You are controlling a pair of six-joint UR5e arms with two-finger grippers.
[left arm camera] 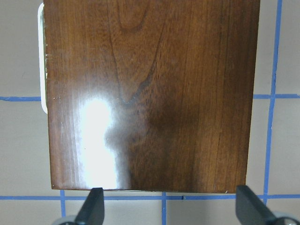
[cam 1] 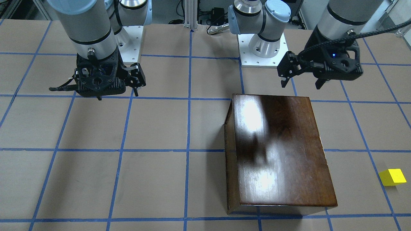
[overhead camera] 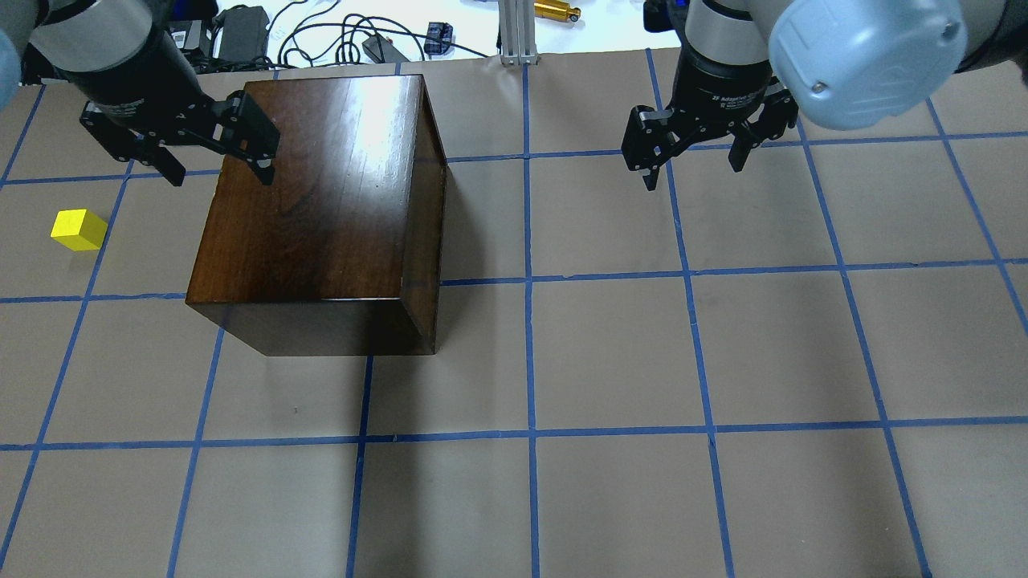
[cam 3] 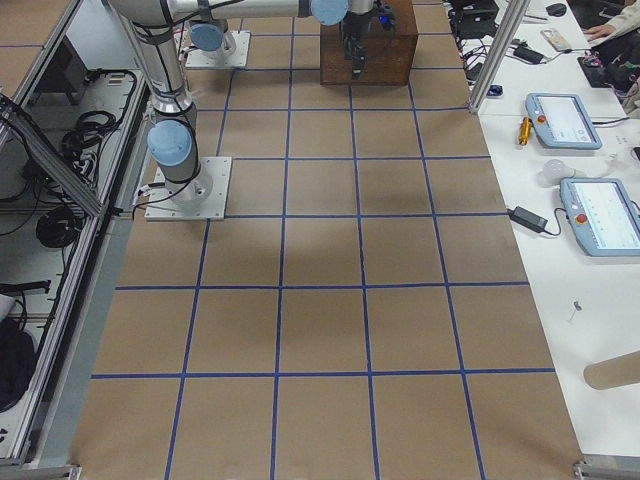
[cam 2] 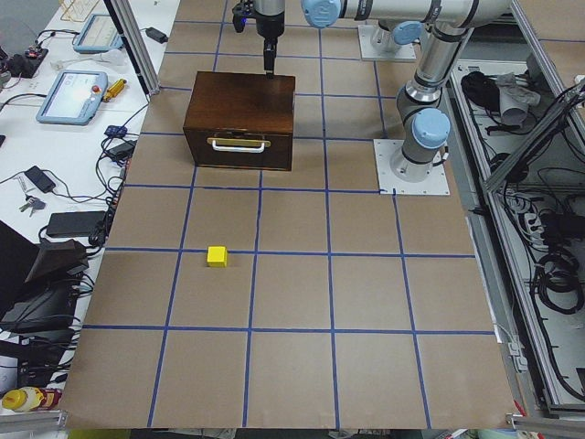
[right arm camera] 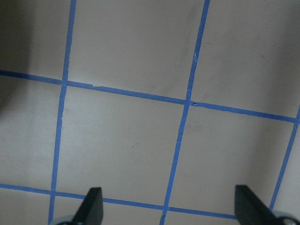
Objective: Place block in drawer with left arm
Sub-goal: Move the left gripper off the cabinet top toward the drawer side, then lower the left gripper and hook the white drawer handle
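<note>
The yellow block [overhead camera: 79,229] lies on the table, left of the cabinet in the overhead view, and shows in the front view [cam 1: 392,177] and the left side view [cam 2: 217,256]. The dark-brown cabinet [overhead camera: 329,201] stands with its drawer front [cam 2: 239,144] flush and its metal pull facing the block. The drawer's pale sides are hidden. My left gripper [overhead camera: 218,172] hangs open and empty above the cabinet's robot-side edge [cam 1: 301,85]. Its wrist view looks down on the cabinet top [left arm camera: 150,93]. My right gripper [overhead camera: 693,171] is open and empty over bare table [right arm camera: 168,208].
The table is brown paper with a blue tape grid [overhead camera: 530,281]. Both arm bases [cam 1: 263,48] stand at the robot's edge. Cables and small devices [overhead camera: 337,36] lie beyond the far edge. Operator tablets [cam 2: 73,96] sit on a side bench.
</note>
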